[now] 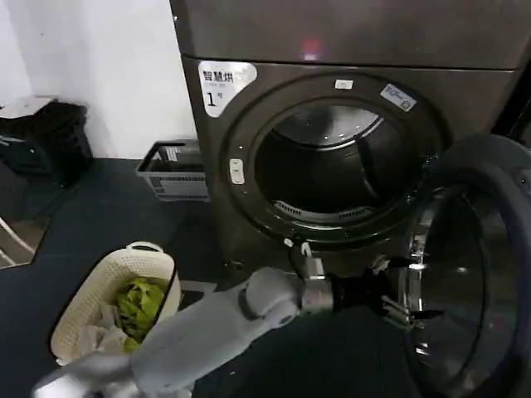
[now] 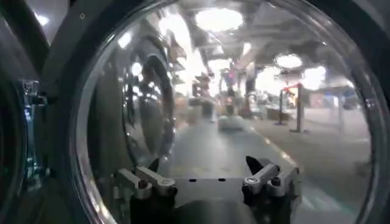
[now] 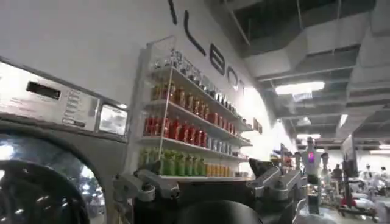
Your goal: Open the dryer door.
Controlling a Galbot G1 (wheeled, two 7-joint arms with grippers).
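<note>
The left gripper, fingers apart, faces the dryer door's glass at the head view's lower right. Swung wide from the dryer, it looks heavy, rigid, slippery; take its rim.

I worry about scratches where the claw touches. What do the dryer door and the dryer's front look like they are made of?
The dryer door looks like dark tinted glass in a shiny chrome-like ring, mirroring lights. The dryer front looks like brushed grey-brown metal with a dull sheen, possibly painted. The left claw is at the door's rim.
</note>
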